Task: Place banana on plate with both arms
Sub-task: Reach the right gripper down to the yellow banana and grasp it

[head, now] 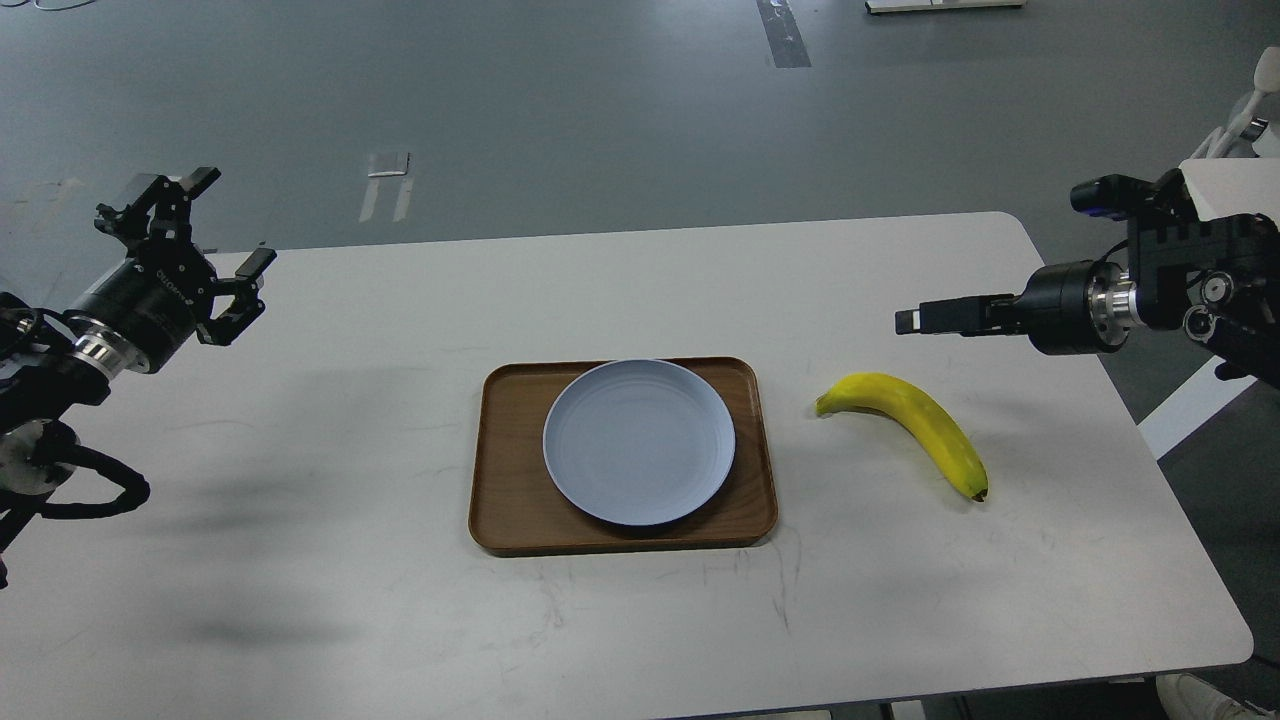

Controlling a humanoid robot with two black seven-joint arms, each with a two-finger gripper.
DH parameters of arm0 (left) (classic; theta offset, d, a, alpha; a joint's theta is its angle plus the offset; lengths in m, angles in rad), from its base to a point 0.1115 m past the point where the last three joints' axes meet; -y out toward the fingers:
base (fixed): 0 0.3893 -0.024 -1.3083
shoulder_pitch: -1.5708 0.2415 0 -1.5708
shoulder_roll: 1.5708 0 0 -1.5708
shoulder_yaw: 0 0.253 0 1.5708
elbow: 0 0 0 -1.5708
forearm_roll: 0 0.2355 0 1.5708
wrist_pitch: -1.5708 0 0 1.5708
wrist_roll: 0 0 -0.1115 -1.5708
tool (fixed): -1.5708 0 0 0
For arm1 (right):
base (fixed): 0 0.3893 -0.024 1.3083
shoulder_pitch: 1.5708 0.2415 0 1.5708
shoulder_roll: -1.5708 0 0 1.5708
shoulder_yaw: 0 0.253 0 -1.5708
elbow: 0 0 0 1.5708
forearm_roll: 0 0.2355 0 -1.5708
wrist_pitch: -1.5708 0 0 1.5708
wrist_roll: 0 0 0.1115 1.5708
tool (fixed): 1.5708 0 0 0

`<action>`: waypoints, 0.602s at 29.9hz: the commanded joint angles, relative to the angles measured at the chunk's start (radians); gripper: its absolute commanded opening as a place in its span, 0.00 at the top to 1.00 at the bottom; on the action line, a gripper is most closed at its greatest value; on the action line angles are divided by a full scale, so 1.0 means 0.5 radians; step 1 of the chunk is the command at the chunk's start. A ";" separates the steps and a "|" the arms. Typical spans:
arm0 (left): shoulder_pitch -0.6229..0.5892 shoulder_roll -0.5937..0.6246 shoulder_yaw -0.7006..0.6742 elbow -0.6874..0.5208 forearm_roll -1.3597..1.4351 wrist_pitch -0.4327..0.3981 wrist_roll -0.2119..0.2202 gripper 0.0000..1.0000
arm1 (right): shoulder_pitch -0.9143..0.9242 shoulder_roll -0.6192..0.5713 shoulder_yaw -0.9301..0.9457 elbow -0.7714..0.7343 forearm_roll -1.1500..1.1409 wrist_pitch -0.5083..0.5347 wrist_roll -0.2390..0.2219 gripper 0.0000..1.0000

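The right gripper (pixel 915 320) is seen side-on, so its opening cannot be told; nothing is held. The left gripper (pixel 228 225) is spread wide and empty. The banana (pixel 910 420) lies untouched at seven o'clock of the right gripper, at three o'clock of the plate (pixel 639 441) on the wooden tray (pixel 500 500). Reaching is judged pending; a descent onto the banana is needed. The white table (pixel 300 600) is scuffed, the grey floor (pixel 560 110) taped.

black arms (pixel 130 300), silver rings, black cables
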 commanded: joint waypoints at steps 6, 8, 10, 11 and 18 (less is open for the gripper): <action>-0.003 -0.003 0.001 0.000 0.003 0.000 0.000 0.02 | 0.064 0.164 -0.290 -0.034 -0.355 -0.001 0.000 0.00; -0.003 -0.006 0.001 0.000 0.003 0.000 0.000 0.02 | 0.058 0.189 -0.340 -0.086 -0.361 -0.001 0.000 0.00; -0.003 -0.006 0.001 0.000 0.003 0.000 0.000 0.02 | 0.052 0.235 -0.385 -0.129 -0.361 -0.008 0.000 0.00; -0.006 -0.003 0.001 0.000 0.003 0.000 0.000 0.02 | 0.046 0.250 -0.401 -0.138 -0.361 -0.024 0.000 0.00; -0.006 -0.003 0.001 -0.003 0.003 0.000 0.000 0.02 | -0.037 0.333 -0.438 -0.212 -0.361 -0.162 0.000 0.01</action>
